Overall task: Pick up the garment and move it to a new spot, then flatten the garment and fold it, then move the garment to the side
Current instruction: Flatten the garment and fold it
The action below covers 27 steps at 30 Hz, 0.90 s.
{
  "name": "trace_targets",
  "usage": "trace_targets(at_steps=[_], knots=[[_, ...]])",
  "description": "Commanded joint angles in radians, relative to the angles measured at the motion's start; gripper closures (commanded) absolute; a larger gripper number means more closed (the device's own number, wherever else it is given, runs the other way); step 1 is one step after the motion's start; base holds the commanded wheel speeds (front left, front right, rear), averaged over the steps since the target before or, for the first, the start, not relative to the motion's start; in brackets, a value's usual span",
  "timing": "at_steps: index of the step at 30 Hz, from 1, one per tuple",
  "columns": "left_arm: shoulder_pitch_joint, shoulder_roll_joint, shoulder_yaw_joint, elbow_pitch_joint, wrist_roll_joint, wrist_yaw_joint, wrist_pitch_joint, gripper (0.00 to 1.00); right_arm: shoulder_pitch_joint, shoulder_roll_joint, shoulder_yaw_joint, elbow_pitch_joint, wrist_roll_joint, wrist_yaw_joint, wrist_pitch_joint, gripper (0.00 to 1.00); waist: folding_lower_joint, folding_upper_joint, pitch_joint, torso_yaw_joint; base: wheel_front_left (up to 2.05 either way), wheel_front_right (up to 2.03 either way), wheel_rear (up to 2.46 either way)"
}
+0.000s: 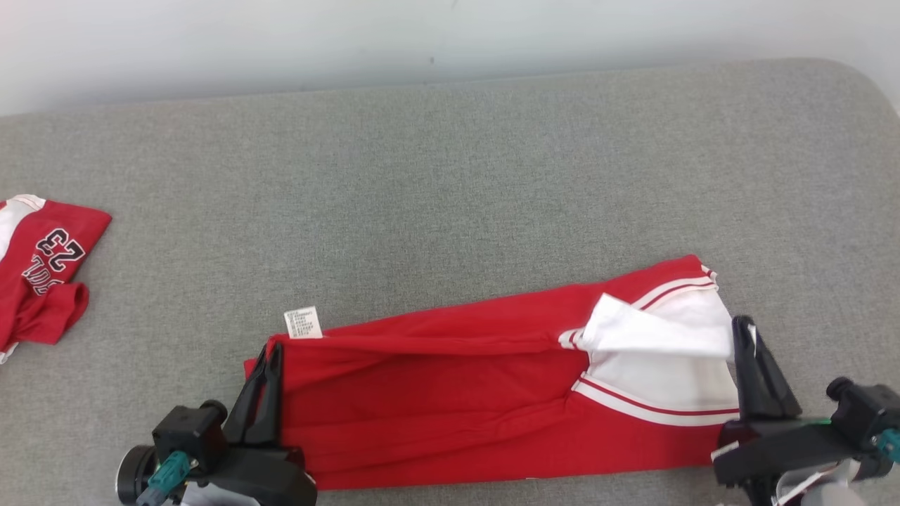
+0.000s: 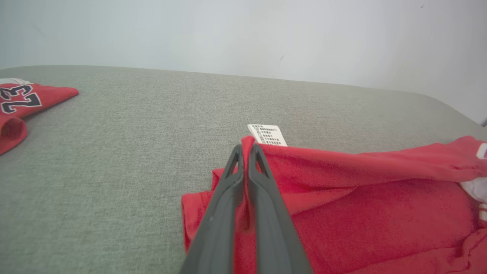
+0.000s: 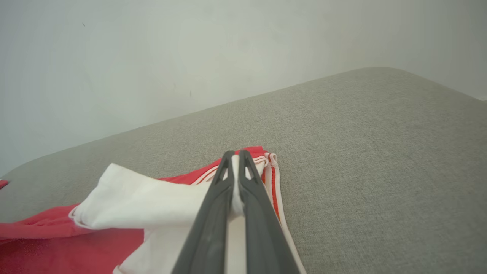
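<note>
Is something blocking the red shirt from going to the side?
Only on the robot's left: a second red jersey lies at that edge of the grey surface. Nothing visible blocks the garment elsewhere.

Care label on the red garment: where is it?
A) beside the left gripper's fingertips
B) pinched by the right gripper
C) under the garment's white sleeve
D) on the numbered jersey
A: the care label pokes out at the corner of the garment that the left gripper pinches.

Grey woven upholstered surface [image 1: 450,176] with a rounded far corner, plain pale wall [image 1: 281,42] behind, soft even light
</note>
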Motion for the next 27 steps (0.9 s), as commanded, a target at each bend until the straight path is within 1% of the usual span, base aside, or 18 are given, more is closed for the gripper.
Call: trace_targets(at_steps=[1, 3, 7, 8, 9, 10, 11, 14, 21, 23, 27], knots=[[0.022, -0.012, 0.019, 0.009, 0.017, -0.002, -0.003, 1.00, 0.023, 0.009, -0.003, -0.001, -0.007, -0.003, 0.008, 1.00, 0.0001, 0.0001, -0.009, 0.002, 0.00, 0.00, 0.00], [0.035, -0.029, 0.042, 0.023, 0.035, -0.010, -0.003, 1.00, 0.044, 0.021, -0.004, 0.000, -0.014, -0.003, 0.019, 1.00, 0.0001, 0.0001, -0.015, 0.001, 0.00, 0.00, 0.00], [0.052, -0.062, 0.081, 0.052, 0.064, -0.041, -0.003, 1.00, 0.066, 0.040, -0.011, 0.020, -0.020, -0.003, 0.033, 1.00, 0.0001, 0.0001, -0.027, 0.002, 0.00, 0.00, 0.00], [0.052, -0.069, 0.090, 0.058, 0.070, -0.048, -0.003, 0.84, 0.066, 0.042, -0.011, 0.026, -0.021, -0.003, 0.032, 1.00, 0.0001, 0.0001, -0.030, 0.002, 0.00, 0.00, 0.00], [0.054, -0.080, 0.102, 0.057, 0.078, -0.052, -0.003, 0.60, 0.068, 0.041, -0.015, 0.035, -0.022, -0.003, 0.030, 0.85, 0.0001, 0.0001, -0.034, 0.003, 0.00, 0.00, 0.00], [0.058, -0.087, 0.112, 0.059, 0.088, -0.060, -0.003, 0.06, 0.071, 0.039, -0.017, 0.043, -0.025, -0.003, 0.029, 0.31, 0.0001, 0.0001, -0.038, 0.005, 0.00, 0.00, 0.00], [0.065, -0.093, 0.123, 0.058, 0.101, -0.061, -0.003, 0.00, 0.074, 0.040, -0.021, 0.049, -0.022, -0.003, 0.027, 0.00, 0.0001, 0.0001, -0.043, 0.006, 0.00, 0.00, 0.00], [0.084, -0.114, 0.165, 0.041, 0.128, -0.077, -0.003, 0.00, 0.078, 0.035, -0.026, 0.057, -0.017, -0.003, 0.022, 0.00, 0.0001, 0.0001, -0.057, 0.007, 0.00, 0.00, 0.00], [0.150, -0.151, 0.300, -0.037, 0.201, -0.092, -0.003, 0.00, 0.082, 0.014, -0.032, 0.061, -0.014, -0.003, 0.021, 0.00, 0.0001, 0.0001, -0.107, 0.012, 0.00, 0.00, 0.00], [0.168, -0.158, 0.335, -0.061, 0.229, -0.093, -0.003, 0.00, 0.073, 0.005, -0.034, 0.072, -0.029, -0.003, 0.036, 0.00, 0.0001, 0.0001, -0.119, 0.017, 0.00, 0.00, 0.00], [0.199, -0.164, 0.375, -0.098, 0.293, -0.099, -0.003, 0.00, 0.031, -0.008, -0.044, 0.102, -0.068, -0.003, 0.089, 0.00, 0.0001, 0.0001, -0.135, 0.029, 0.00, 0.00, 0.00]])
